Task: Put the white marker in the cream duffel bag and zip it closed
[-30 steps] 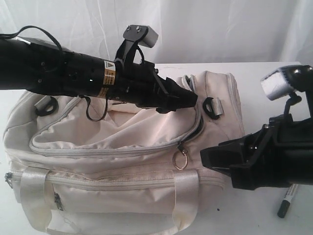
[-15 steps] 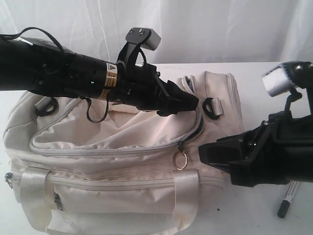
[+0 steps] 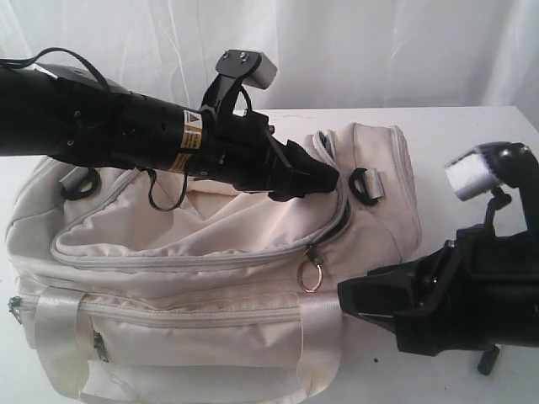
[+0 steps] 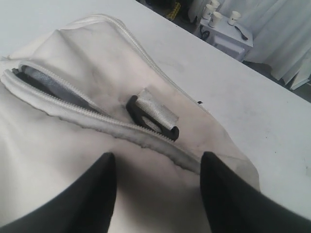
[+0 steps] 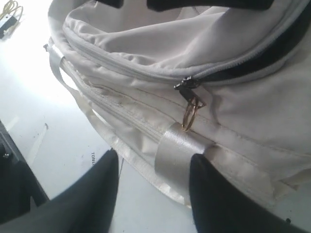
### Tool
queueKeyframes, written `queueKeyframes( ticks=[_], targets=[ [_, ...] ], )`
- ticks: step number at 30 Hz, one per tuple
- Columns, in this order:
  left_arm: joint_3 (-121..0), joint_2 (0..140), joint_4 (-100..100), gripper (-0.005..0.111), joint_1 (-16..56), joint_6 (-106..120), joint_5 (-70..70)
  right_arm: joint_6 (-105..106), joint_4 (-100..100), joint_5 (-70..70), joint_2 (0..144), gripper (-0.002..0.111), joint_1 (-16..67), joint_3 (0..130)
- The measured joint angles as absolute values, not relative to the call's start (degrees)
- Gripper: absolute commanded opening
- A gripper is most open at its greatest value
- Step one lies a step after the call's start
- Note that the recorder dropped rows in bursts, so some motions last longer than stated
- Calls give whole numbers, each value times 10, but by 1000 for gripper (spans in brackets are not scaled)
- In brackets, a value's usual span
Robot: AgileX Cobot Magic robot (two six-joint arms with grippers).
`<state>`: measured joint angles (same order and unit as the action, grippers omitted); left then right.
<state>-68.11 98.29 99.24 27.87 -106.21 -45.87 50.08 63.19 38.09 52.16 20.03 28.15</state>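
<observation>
Our right claw (image 3: 347, 296) has sunk lower beside the cream duffel bag (image 3: 168, 227), open and empty, hiding all but the dark tip of the white marker (image 3: 487, 362) on the tabletop (image 3: 472, 143), while our open, empty left claw (image 3: 327, 175) hovers at the gaping zip (image 3: 340, 215), likely to spread it.

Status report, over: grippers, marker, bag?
Left gripper open, empty, over bag top. Right gripper open, empty, facing zipper ring. Marker on table, mostly hidden behind right arm. Zip partly open.
</observation>
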Motion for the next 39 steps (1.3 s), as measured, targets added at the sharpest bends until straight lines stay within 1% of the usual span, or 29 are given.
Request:
queueKeyframes(
  ticks=[8,15,24,25,26,27,28,29,30,31,33,35,39],
  targets=[
    [-681,983,992,56,279,-1063,-453,506,692,362,526,44,205,279],
    [-681,983,992,56,279,-1064,-453,508,720,302,612,44,242,279],
    [-681,983,992,56,279,-1064,-453,586,797,273,654,43,278,279],
    [-681,983,992,56,279,-1064,-453,587,798,270,657,37,280,279],
    [-681,983,992,56,279,-1064,-453,591,799,266,664,34,280,279],
    [-681,983,992,56,279,-1064,-453,591,800,265,668,26,280,279],
    [-681,983,992,56,279,-1064,-453,592,800,263,674,22,280,279],
    [-681,983,992,56,279,-1064,-453,592,800,263,676,13,280,279],
    [-681,983,992,56,279,-1064,-453,598,808,263,677,10,280,279],
    [-681,983,992,56,279,-1064,-453,605,817,268,677,3,280,279],
    [-681,983,992,56,279,-1064,-453,641,850,303,677,0,280,279],
    [-681,983,992,56,279,-1064,-453,674,885,374,677,0,280,279],
    [-681,983,992,56,279,-1064,-453,686,911,412,677,0,280,279]
  ],
)
